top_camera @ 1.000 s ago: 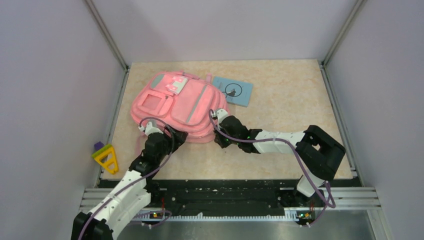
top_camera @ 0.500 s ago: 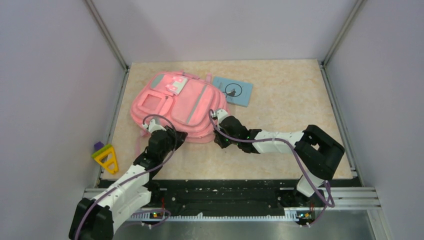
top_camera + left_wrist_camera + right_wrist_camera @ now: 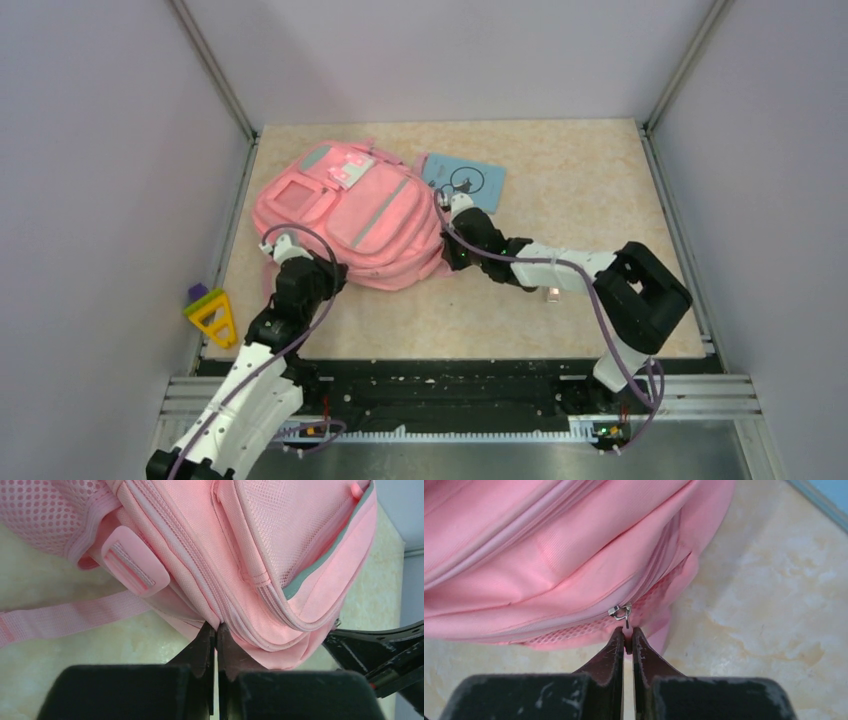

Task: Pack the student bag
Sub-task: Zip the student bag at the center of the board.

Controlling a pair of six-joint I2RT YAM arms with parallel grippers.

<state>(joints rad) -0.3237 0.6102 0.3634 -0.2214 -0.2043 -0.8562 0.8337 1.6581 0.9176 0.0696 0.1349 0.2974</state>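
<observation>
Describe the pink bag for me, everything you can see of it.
The student bag is a soft pink fabric backpack with grey-green stripes, mesh panels, front pockets and a loose strap. It lies front up on the table, far left. The left pincer pinches its near edge; the right pincer grips its zipper pull.

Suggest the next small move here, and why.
Probably draw the right gripper along the zip line to open it: it is shut on the small metal zipper pull of the soft pink fabric backpack, while the left gripper pinches the backpack's edge, bracing it.
</observation>
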